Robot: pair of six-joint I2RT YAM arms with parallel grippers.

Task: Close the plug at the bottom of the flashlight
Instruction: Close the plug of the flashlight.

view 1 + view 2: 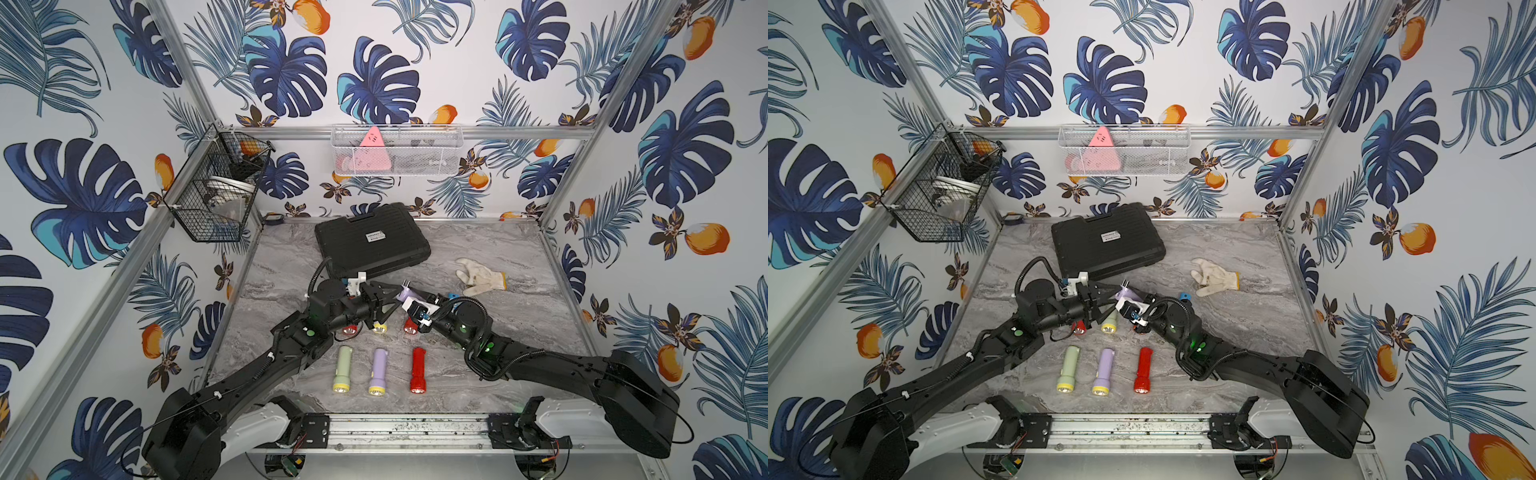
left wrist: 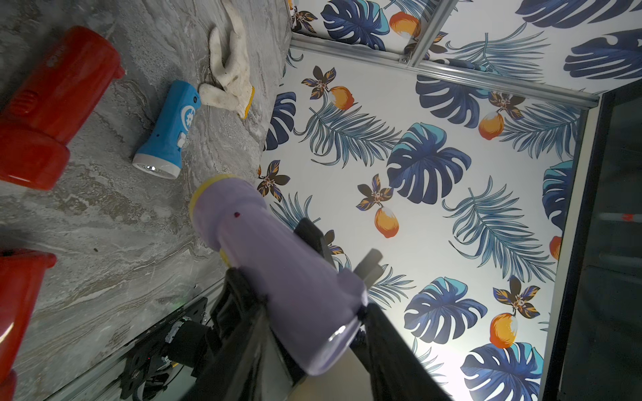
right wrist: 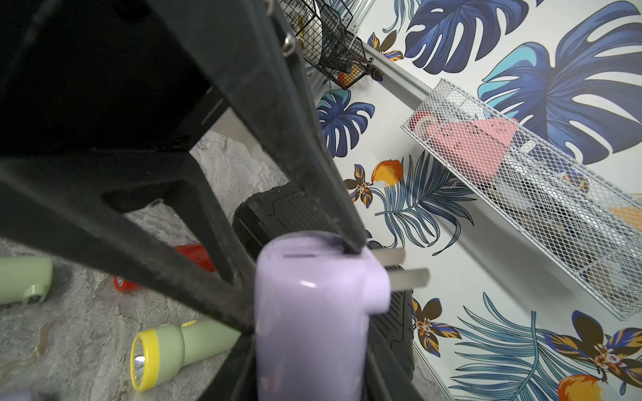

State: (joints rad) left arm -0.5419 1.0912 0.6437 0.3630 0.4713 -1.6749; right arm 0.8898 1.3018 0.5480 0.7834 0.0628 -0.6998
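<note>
In both top views the two arms met over the middle of the bench (image 1: 519, 266) (image 1: 1254, 266). The held lilac flashlight (image 1: 406, 296) (image 1: 1130, 296) hung between them, clear of the surface, with its plug (image 1: 405, 285) (image 1: 1124, 285) jutting from the tail. The right claw (image 1: 413, 300) was clamped on the body, and the left claw (image 1: 395, 297) reached in at the tail. Near the front edge lay a neat row: green flashlight (image 1: 343, 370), spare lilac flashlight (image 1: 378, 371), red flashlight (image 1: 417, 370). A black case (image 1: 372, 241) sat by the rear edge and a white glove (image 1: 478, 276) lay toward the right edge. Over to the left wrist view: the left claw's fingers (image 2: 239, 302) flanked the tail end, but squeezing or merely alongside, I could not tell. A blue flashlight (image 2: 166, 128) lay just beside the glove (image 2: 229, 66). Right wrist view: the lilac body (image 3: 312, 312) rose out of the right claw, firmly pinched. The plug (image 3: 406, 274) stuck out sideways as two metal blades, not folded in. One left finger (image 3: 347, 236) touched the tail right at the blades' root.
</note>
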